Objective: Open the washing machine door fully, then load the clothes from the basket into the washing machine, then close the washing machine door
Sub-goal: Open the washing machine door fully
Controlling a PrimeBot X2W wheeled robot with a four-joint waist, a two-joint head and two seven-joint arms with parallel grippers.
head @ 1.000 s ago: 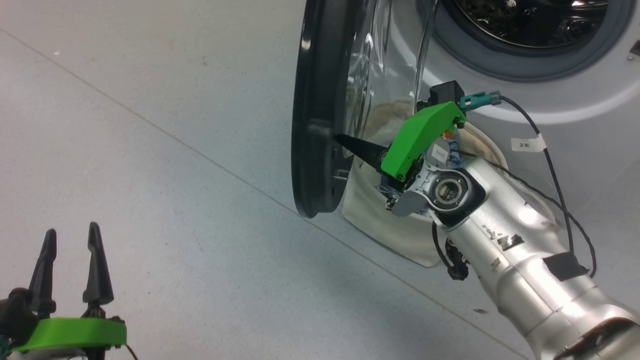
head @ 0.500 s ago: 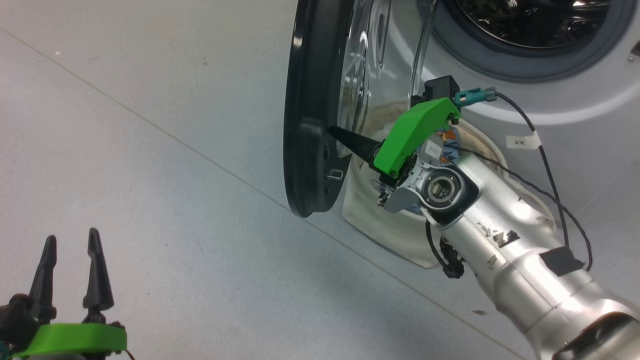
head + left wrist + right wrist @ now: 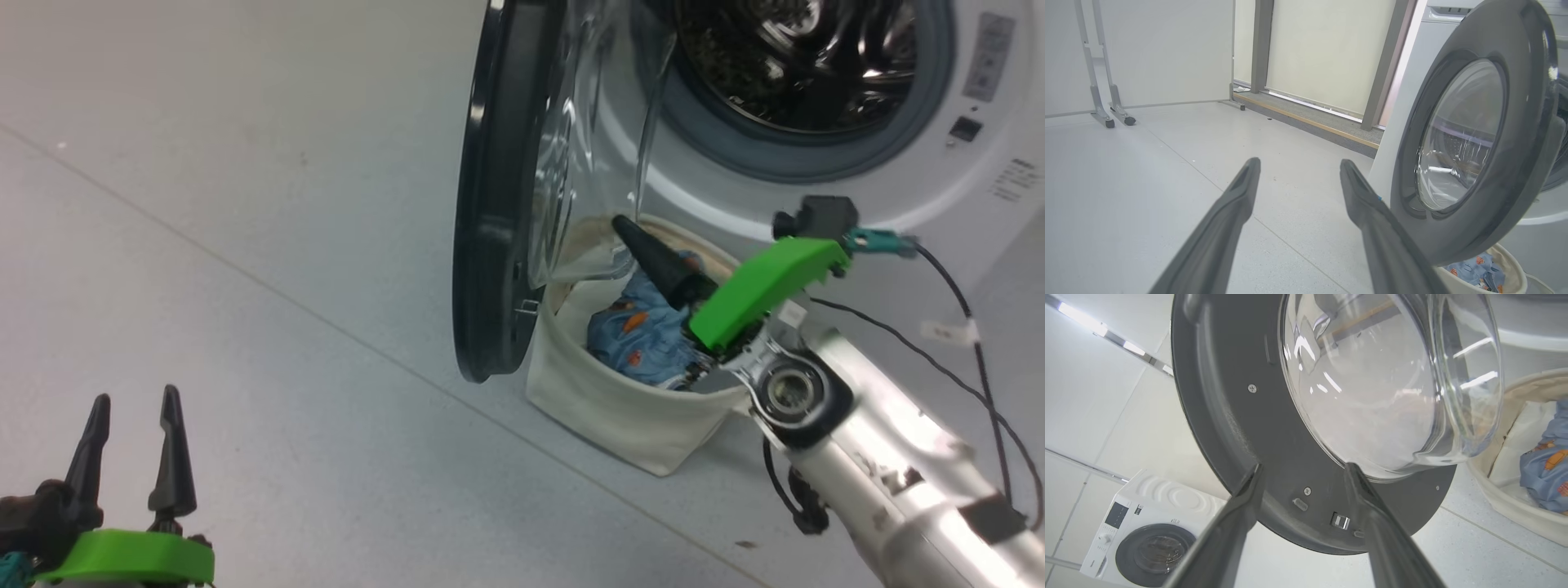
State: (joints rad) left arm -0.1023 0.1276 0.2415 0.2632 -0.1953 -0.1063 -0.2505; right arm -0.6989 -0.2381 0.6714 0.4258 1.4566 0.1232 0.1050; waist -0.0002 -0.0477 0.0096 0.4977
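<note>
Two claws, both spread wide and both empty! The left claw (image 3: 135, 400) hangs low over bare floor (image 3: 245, 245), well apart from the action. The right claw (image 3: 1304, 467) points at the inner face of the washing machine door (image 3: 490, 204), fingers parted with nothing between them, just beside the bulging glass. That door stands swung out, edge-on from the head camera, and the steel drum (image 3: 800, 57) of the washing machine (image 3: 1020, 122) is wide to view. Down below, the basket (image 3: 620, 416) sits on the floor close in front of the machine, under the door's glass. The clothes (image 3: 641, 335) lie bundled inside it, blue with orange figures.
</note>
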